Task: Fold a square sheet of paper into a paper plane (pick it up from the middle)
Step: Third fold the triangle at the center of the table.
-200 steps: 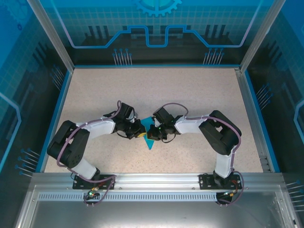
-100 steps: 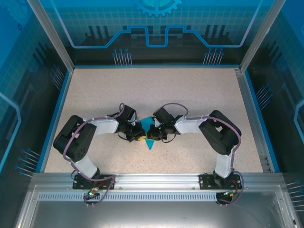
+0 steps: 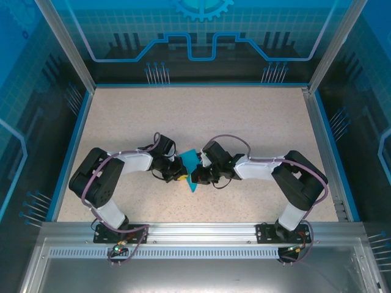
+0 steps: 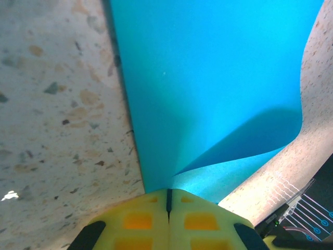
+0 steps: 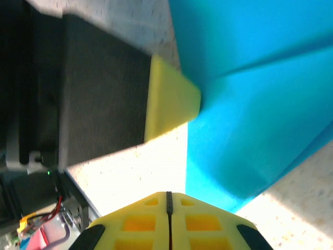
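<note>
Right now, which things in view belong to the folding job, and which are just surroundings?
Job in hand:
teal paper, partly folded
left gripper, shut, tips at the paper
right gripper, shut, beside the paper

Just surroundings:
speckled table
blue enclosure panels
metal rail at the arm bases

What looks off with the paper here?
Nothing looks torn. The teal paper isn't lying flat: in the left wrist view, beside the shut left gripper, one layer bows up and gapes over the layer beneath.
</note>
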You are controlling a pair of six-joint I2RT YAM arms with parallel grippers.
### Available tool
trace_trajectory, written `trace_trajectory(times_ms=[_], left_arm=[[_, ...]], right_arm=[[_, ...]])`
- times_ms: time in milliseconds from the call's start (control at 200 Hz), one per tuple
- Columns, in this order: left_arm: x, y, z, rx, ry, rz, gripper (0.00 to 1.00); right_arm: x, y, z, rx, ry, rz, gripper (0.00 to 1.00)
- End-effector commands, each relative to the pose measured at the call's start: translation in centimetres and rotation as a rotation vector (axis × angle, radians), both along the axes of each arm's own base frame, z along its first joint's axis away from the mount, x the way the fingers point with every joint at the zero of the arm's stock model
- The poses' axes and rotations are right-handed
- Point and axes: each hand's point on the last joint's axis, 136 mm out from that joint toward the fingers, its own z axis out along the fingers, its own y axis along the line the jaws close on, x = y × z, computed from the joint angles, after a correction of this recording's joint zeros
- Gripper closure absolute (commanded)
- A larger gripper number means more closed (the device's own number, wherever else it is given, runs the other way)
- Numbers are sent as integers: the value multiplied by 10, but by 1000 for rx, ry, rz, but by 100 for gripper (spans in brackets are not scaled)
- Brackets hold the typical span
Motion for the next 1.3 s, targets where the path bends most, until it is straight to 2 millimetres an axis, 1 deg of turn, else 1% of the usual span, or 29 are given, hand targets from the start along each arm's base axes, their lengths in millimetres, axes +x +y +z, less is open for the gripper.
trace_trajectory(times_ms=[0, 155, 325, 555, 615, 720, 770, 830, 965, 1045, 1110, 1146, 1171, 1221, 1231, 1251, 1296], left_arm=[[-12, 11, -25, 100, 52, -8, 98], [-12, 11, -25, 101, 51, -10, 97], [-13, 13, -25, 110, 53, -9, 98], [-12, 15, -25, 127, 51, -7, 97], [-11, 15, -24, 127, 49, -6, 98], [-11, 15, -24, 128, 49, -8, 98], [-11, 15, -25, 129, 49, -6, 98], [-11, 15, -25, 130, 50, -7, 97], [-10, 14, -25, 129, 50, -8, 98], [-10, 15, -25, 130, 51, -8, 98], [-11, 15, -25, 136, 52, -7, 98], [-10, 16, -25, 138, 51, -7, 98], [-10, 16, -25, 139, 50, -7, 98], [-10, 16, -25, 139, 49, -8, 98], [-10, 16, -25, 139, 49, -8, 98], [-10, 16, -25, 139, 49, -7, 98], [-9, 15, -24, 139, 46, -8, 98]], right_arm=[[-18, 5, -4, 12, 14, 66, 94], [-20, 7, -13, -14, 37, 77, 93], [-22, 0, -28, -66, 64, 70, 93], [-26, -7, -37, -103, 77, 78, 93], [-26, -6, -34, -102, 72, 86, 94], [-23, -2, -18, -68, 30, 98, 93], [-21, -3, -16, -79, 16, 98, 93], [-23, -7, -24, -111, 26, 99, 93], [-32, -15, -54, -175, 87, 96, 93], [-36, -19, -61, -206, 105, 96, 94], [-33, -17, -51, -190, 82, 100, 94], [-30, -14, -42, -176, 59, 104, 94], [-26, -11, -32, -162, 34, 104, 94], [-23, -13, -21, -158, 0, 102, 94], [-17, -8, -12, -141, -24, 98, 94], [-11, -5, -3, -128, -49, 90, 94], [-4, -5, 6, -115, -78, 75, 94]])
